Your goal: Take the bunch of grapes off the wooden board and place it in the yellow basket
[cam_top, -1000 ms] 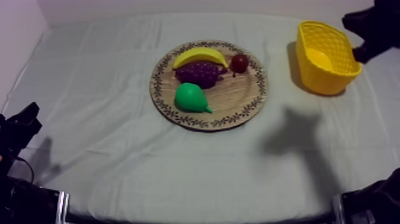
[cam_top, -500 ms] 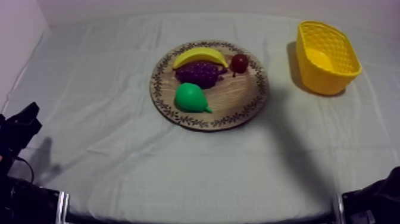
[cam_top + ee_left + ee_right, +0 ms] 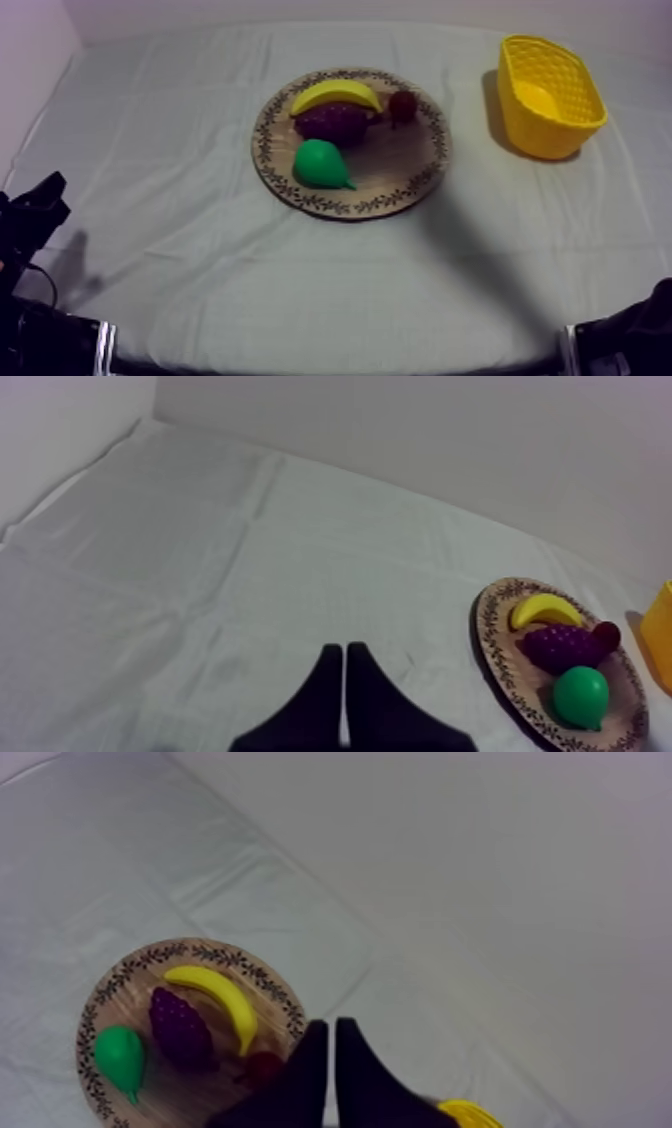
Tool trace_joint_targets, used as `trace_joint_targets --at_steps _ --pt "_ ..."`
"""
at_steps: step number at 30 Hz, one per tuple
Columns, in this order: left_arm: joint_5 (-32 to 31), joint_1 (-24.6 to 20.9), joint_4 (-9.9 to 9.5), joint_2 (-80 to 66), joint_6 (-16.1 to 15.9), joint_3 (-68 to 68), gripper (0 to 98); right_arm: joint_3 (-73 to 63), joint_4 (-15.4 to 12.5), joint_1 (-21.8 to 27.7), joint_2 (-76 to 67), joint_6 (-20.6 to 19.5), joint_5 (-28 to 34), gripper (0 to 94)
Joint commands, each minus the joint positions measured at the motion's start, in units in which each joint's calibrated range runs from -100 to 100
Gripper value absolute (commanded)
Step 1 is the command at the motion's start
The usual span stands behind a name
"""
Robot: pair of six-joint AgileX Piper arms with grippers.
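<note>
Bunch of grapes [image 3: 335,121] is on the wooden board [image 3: 405,170], touching the banana [image 3: 335,95] behind it. Pear [image 3: 320,163] sits just in front, small red fruit [image 3: 402,105] at the bunch's basket-side end. Yellow basket [image 3: 530,125] is well apart, at the surface's far right. Right jaws and left jaws are both clenched on nothing. My read: reach step, and the right arm is nearer the basket. Release the jaws early, drop vertically over the bunch's middle, and land the fingers clear of banana and pear.
</note>
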Motion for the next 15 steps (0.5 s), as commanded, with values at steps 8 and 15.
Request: trace_joint_targets --at_steps 8,15 --pt "0.0 0.0 0.01 0.0 0.0 0.0 0.1 -12.6 0.8 -2.7 9.5 1.3 11.2 0.6" --pt "0.0 0.0 0.01 0.0 0.0 0.0 0.1 -15.7 1.9 -4.9 13.9 2.7 20.6 0.6"
